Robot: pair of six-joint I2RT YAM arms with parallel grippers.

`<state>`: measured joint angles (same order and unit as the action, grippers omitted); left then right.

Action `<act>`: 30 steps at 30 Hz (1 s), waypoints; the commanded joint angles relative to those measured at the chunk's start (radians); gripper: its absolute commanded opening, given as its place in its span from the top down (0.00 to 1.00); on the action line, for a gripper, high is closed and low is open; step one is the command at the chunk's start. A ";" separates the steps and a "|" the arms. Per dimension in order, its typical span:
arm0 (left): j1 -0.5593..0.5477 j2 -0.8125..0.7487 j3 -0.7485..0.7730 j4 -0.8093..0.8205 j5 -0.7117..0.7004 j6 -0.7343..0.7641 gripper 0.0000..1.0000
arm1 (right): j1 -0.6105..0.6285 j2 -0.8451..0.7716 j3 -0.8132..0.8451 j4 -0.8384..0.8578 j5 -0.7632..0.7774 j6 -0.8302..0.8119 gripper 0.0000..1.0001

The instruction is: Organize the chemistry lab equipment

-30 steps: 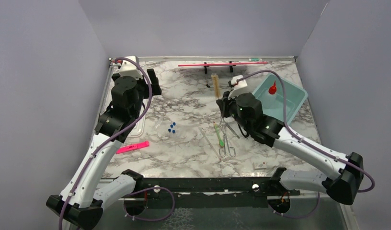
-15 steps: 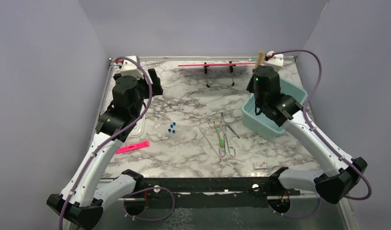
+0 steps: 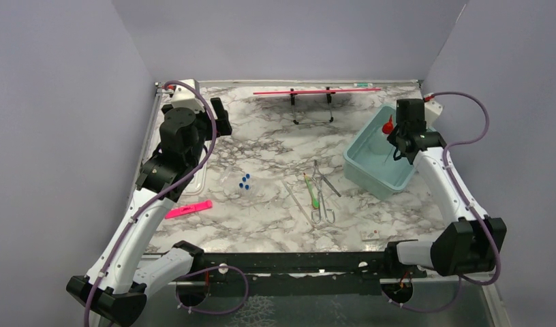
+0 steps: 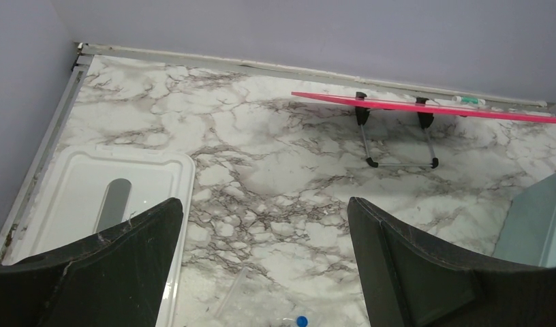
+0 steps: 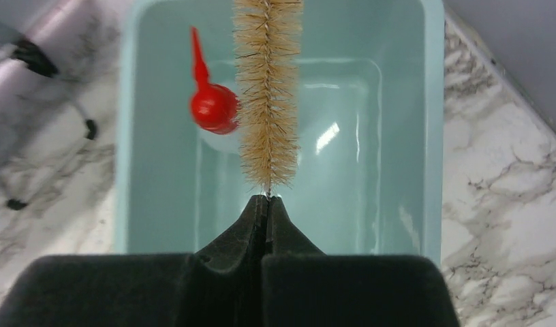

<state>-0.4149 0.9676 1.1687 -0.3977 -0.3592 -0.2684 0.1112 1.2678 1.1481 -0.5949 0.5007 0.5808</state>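
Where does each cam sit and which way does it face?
Top external: above and behind the bases, looking down on the table; left arm and right arm show.
Left wrist: on the left arm, facing the back wall over a white tray and the red rod; open left hand frames the bottom.
Right wrist: looking down into the teal bin; right hand shut on the brush, squeeze bottle inside.
Shared: top and left wrist both see the red rod; top and right wrist, the bin.
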 commanded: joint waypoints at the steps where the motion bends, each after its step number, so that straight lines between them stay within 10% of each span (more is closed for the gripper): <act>1: -0.009 -0.018 0.003 0.023 0.013 0.003 0.06 | -0.040 0.070 -0.056 0.014 -0.107 0.030 0.99; 18: -0.009 -0.023 0.016 0.022 -0.044 0.031 0.07 | -0.061 0.161 -0.221 0.112 -0.066 0.062 0.80; 22: -0.009 -0.022 0.014 0.023 -0.046 0.034 0.06 | -0.061 0.066 -0.231 0.145 -0.054 0.030 0.63; 30: -0.009 -0.011 0.013 0.028 -0.032 0.027 0.07 | -0.061 -0.088 -0.160 0.081 -0.047 -0.022 0.61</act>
<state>-0.4210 0.9569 1.1687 -0.3973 -0.3824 -0.2459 0.0566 1.2411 0.9268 -0.4835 0.4191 0.5854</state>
